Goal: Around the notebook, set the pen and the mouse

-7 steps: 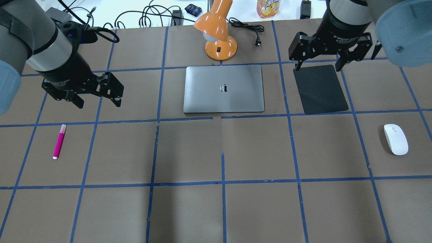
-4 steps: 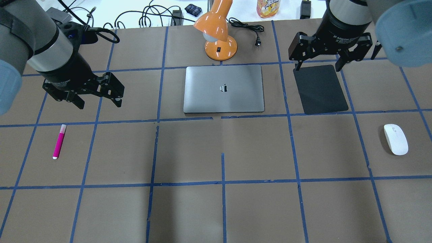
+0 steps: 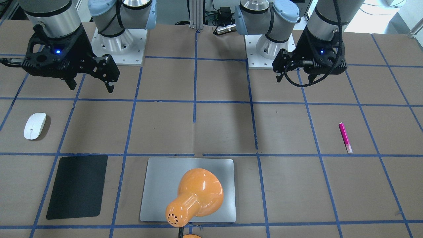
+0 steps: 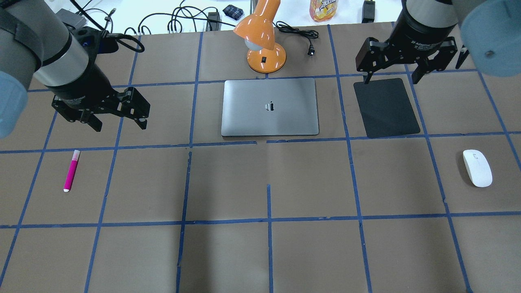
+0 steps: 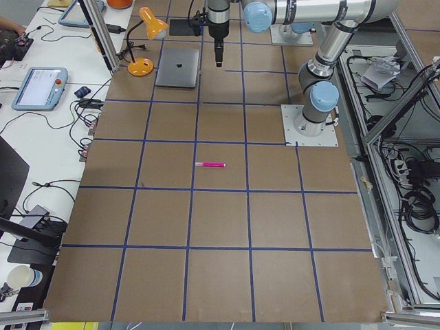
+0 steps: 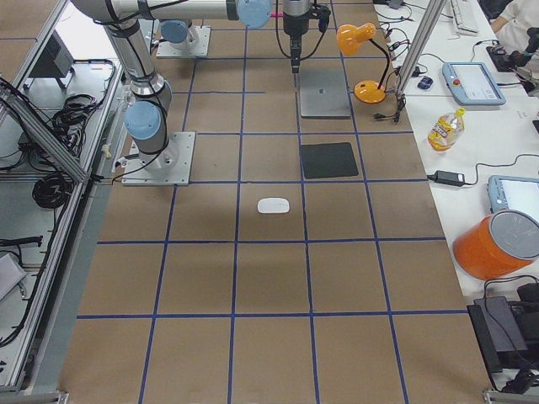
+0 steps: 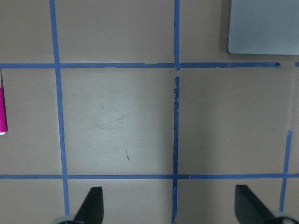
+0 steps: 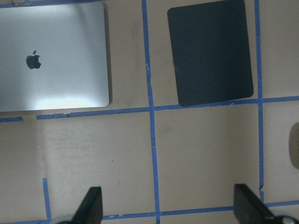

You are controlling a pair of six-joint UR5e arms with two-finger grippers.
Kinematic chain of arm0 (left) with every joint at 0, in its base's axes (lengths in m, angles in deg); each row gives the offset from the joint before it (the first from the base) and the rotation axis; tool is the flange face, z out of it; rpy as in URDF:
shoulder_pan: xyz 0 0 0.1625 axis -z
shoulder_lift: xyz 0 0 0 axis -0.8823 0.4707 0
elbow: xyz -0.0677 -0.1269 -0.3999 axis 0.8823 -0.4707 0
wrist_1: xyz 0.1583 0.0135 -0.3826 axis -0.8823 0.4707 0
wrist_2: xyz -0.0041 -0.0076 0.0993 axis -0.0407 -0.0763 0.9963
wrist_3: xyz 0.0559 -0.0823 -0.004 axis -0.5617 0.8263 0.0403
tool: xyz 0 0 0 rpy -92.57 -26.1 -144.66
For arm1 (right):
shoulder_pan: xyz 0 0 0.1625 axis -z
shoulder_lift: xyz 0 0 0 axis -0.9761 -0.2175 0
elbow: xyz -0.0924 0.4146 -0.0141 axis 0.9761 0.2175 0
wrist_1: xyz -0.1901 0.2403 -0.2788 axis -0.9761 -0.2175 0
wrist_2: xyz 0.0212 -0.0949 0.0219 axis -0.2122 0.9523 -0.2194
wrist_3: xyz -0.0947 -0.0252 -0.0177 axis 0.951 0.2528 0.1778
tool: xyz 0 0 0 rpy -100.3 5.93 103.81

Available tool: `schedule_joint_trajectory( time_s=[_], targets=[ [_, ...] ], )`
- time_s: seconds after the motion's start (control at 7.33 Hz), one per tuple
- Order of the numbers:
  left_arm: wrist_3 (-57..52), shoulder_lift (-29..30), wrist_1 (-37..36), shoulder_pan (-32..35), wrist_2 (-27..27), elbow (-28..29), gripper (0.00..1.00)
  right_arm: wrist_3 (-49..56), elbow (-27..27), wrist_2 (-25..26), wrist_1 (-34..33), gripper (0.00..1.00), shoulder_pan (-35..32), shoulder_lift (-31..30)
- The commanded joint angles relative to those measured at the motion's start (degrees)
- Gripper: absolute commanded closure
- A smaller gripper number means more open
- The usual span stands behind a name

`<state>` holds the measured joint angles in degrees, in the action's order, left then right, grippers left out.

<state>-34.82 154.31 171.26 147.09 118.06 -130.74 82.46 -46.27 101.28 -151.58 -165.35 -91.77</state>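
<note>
— Brown paper taped into blue squares is spread over the table (image 4: 309,252); nothing is held yet. How are the grippers set?

— The left gripper (image 4: 120,125) is spread wide and empty, raised above the table. The right gripper (image 4: 390,79) is likewise wide open and empty, with a black mat (image 4: 386,108) down ahead of it.

— Where are the things found?

— The pen (image 4: 71,171) is laid flat on the table, below the left gripper and off to its outer side. The mouse (image 4: 477,167) is set well apart from the right gripper, below and outward. The notebook (image 4: 270,106) is seen ahead and inward of both grippers.

— How is each expected to handle?

— The pen is judged light, stiff and prone to roll; it should be pinched across its pink barrel near the middle. The mouse is judged light but smooth and domed, so slipping is likely; it should be taken low across its narrow sides.
</note>
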Motion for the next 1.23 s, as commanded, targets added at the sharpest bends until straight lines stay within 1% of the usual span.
schedule_joint_trajectory(
  time_s=[0.0,0.14,0.41,0.55,0.68,0.82,0.95,1.09],
  targets=[
    [-0.6,0.0,0.0,-0.1,0.1,0.0,0.0,10.5,-0.2,-0.1,0.5,0.0,9.3,0.1],
    [-0.8,0.0,0.0,-0.7,0.7,0.1,0.0,18.0,-1.3,-0.3,0.8,0.0,14.7,0.1],
    [-0.8,0.4,-0.3,-2.8,0.6,0.1,0.0,29.8,-6.5,-0.3,-1.0,0.0,25.1,0.0],
    [-0.9,1.2,-0.8,-6.5,0.4,0.0,0.0,36.3,-9.9,-0.5,-6.4,0.0,29.5,0.2],
    [-1.2,2.4,-0.9,-11.6,0.4,-0.1,0.0,41.4,-15.5,-3.1,-13.3,0.0,33.0,0.3],
    [-3.8,3.8,-1.3,-16.0,0.1,-0.2,0.0,43.9,-20.4,-3.5,-19.4,0.0,36.5,0.2],
    [-5.9,4.7,-3.8,-19.1,0.4,-1.0,0.0,44.3,-25.2,-3.3,-23.3,0.0,38.8,0.7],
    [-10.0,6.5,-9.0,-22.8,0.4,-2.9,0.0,44.3,-28.3,-3.1,-29.6,0.0,38.9,3.0]
  ],
)
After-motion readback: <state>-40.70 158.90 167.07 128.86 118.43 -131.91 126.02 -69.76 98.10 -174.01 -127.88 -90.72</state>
